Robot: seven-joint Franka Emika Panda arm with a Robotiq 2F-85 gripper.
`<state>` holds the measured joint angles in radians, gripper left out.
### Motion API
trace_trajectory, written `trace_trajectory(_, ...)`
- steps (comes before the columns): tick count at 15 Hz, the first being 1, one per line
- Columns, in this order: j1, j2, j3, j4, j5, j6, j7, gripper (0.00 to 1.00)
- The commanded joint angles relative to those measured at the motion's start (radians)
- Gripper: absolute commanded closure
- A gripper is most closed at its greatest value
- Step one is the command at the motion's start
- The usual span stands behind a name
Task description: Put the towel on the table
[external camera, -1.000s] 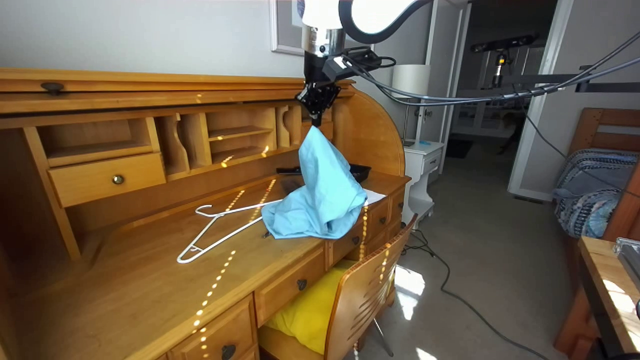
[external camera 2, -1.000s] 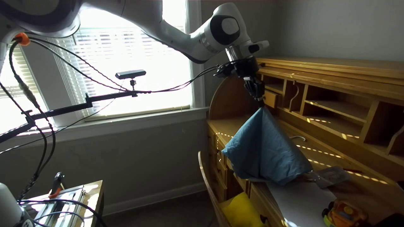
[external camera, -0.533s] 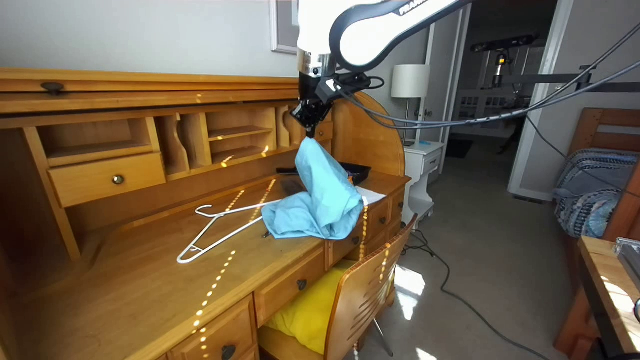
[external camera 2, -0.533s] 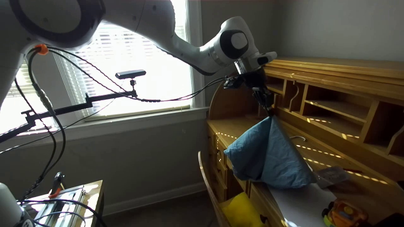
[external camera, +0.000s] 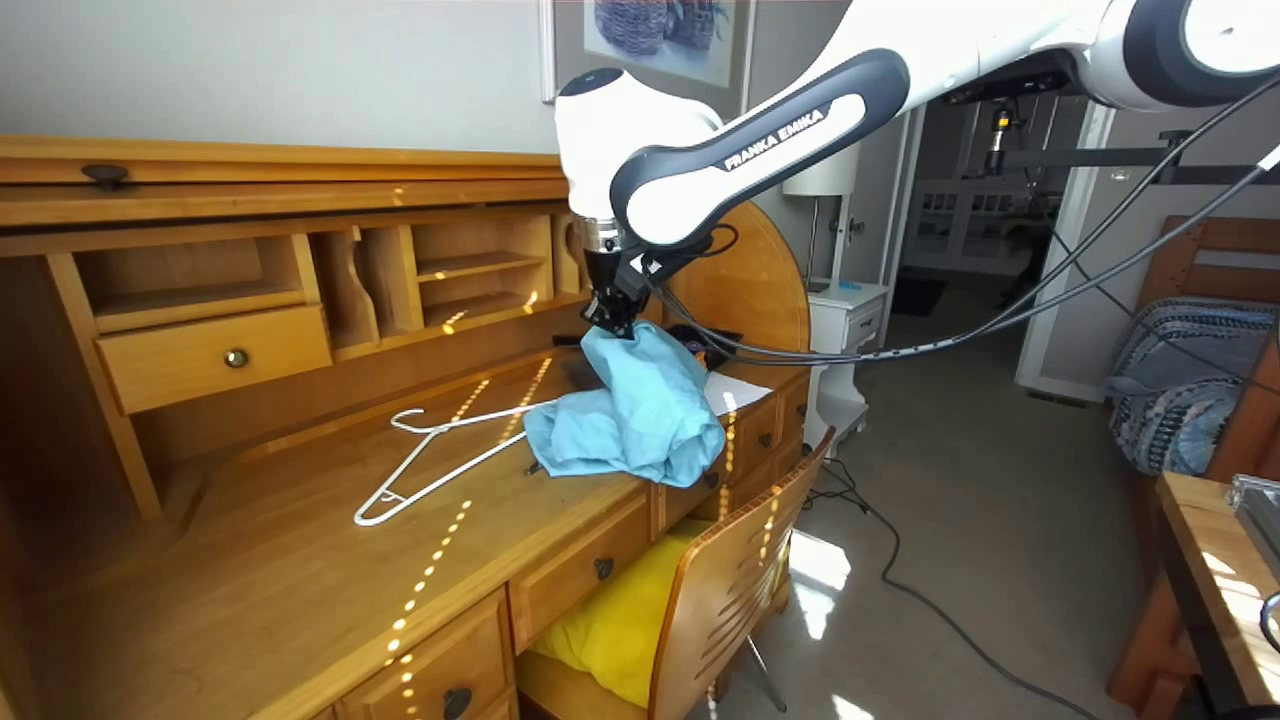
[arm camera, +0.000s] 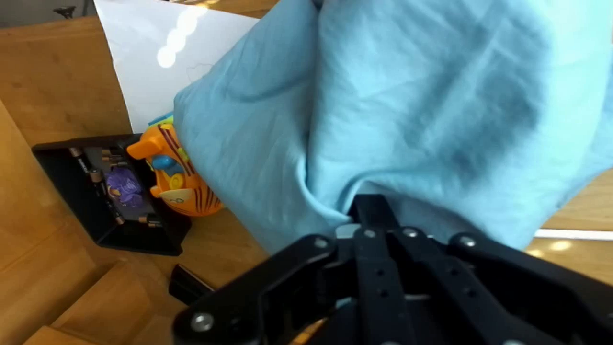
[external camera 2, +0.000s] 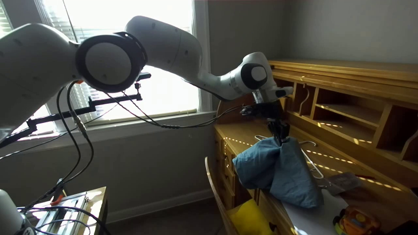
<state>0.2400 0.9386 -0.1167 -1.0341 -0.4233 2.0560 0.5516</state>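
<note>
The light-blue towel [external camera: 655, 415] is bunched up on the far-right part of the wooden roll-top desk [external camera: 300, 570], its lower folds resting on the surface near the front edge. It also shows in an exterior view [external camera 2: 290, 176] and fills much of the wrist view [arm camera: 431, 96]. My gripper [external camera: 622, 332] points down at the towel's peak, low over the desk, as an exterior view also shows [external camera 2: 281, 141]. In the wrist view the gripper [arm camera: 376, 203] has its fingers together with cloth pinched at the tips. The towel covers part of the hanger and paper.
A white hanger [external camera: 410, 503] lies beside the towel. White paper [arm camera: 148, 62], an orange toy [arm camera: 191, 196] and a black tray [arm camera: 72, 191] with batteries lie close by. A chair [external camera: 730, 570] with a yellow cloth [external camera: 610, 620] stands at the desk front. Pigeonholes [external camera 2: 349, 112] rise behind.
My gripper has moved down towards the desk with the towel's peak in it. The towel has sunk from a tall hanging cone into a low, bunched heap.
</note>
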Motion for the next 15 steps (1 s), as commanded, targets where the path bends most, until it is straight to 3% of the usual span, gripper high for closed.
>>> trace_trajectory(1, 0.012, 0.074, -0.022, 0.162, 0.05, -0.121, -0.041, 0.67)
trace_trajectory(4, 0.021, 0.024, -0.018, 0.162, 0.059, -0.175, -0.031, 0.45)
trace_trajectory(6, 0.009, -0.024, 0.025, 0.15, 0.057, -0.231, -0.046, 0.31)
trace_trajectory(10, 0.014, -0.135, 0.06, 0.108, 0.092, -0.435, -0.037, 0.04)
trace_trajectory(15, 0.022, -0.319, 0.103, -0.048, 0.132, -0.593, 0.015, 0.0)
